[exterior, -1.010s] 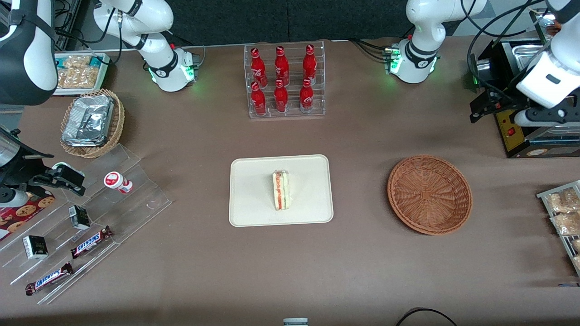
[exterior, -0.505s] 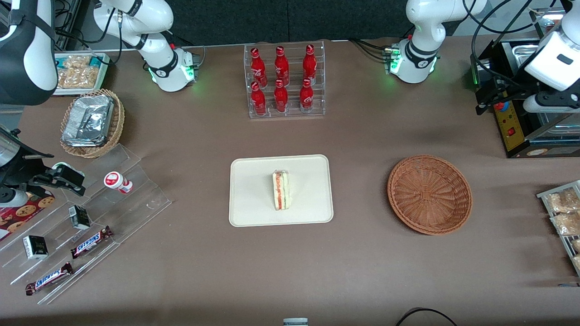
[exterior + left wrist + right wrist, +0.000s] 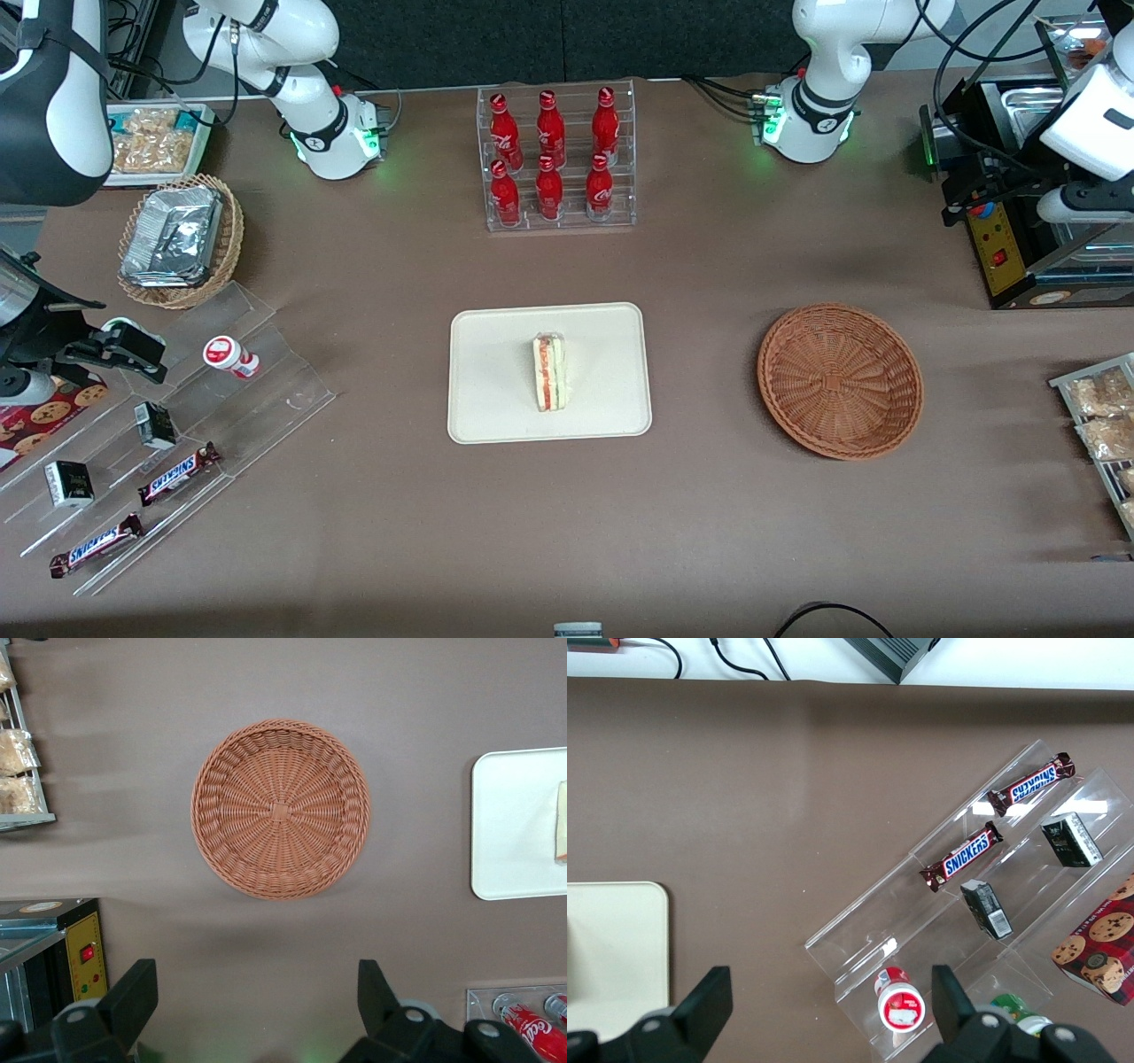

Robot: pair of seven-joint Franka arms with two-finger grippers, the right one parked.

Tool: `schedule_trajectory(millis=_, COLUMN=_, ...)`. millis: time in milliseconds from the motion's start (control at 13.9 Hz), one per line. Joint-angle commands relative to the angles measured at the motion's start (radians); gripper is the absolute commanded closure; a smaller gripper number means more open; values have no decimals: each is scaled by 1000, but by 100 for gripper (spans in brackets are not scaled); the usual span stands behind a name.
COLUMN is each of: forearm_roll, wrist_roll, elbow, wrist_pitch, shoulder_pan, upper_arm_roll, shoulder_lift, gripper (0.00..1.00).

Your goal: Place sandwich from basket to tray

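Note:
The sandwich (image 3: 550,371), a white wedge with red and green filling, lies in the middle of the cream tray (image 3: 496,399); its edge (image 3: 561,821) also shows on the tray (image 3: 514,824) in the left wrist view. The reddish-brown wicker basket (image 3: 797,341) stands beside the tray toward the working arm's end, with nothing in it (image 3: 213,806). My left gripper (image 3: 964,206) hangs high by the black appliance, farther from the front camera than the basket. It is open (image 3: 255,997), with only bare table between its fingers (image 3: 133,992).
A clear rack of red bottles (image 3: 556,159) stands farther back than the tray. A black appliance (image 3: 1019,248) and a rack of bagged snacks (image 3: 1099,416) sit at the working arm's end. Stepped racks with candy bars (image 3: 168,416) and a tan basket (image 3: 182,239) lie toward the parked arm's end.
The left arm has drawn its gripper up slightly. Sandwich, tray and basket have not moved.

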Motion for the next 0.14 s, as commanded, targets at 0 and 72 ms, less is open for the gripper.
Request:
schedule_trajectory(millis=0, forearm_roll=0, wrist_roll=2, elbow=16, wrist_pitch=-22, shoulder_pan=-16, upper_arm_roll=9, shoulder_lift=13, gripper=0)
schedule_trajectory(millis=72, forearm_roll=-2, wrist_roll=2, elbow=15, wrist_pitch=-22, shoulder_pan=-16, upper_arm_roll=9, shoulder_lift=13, gripper=0)
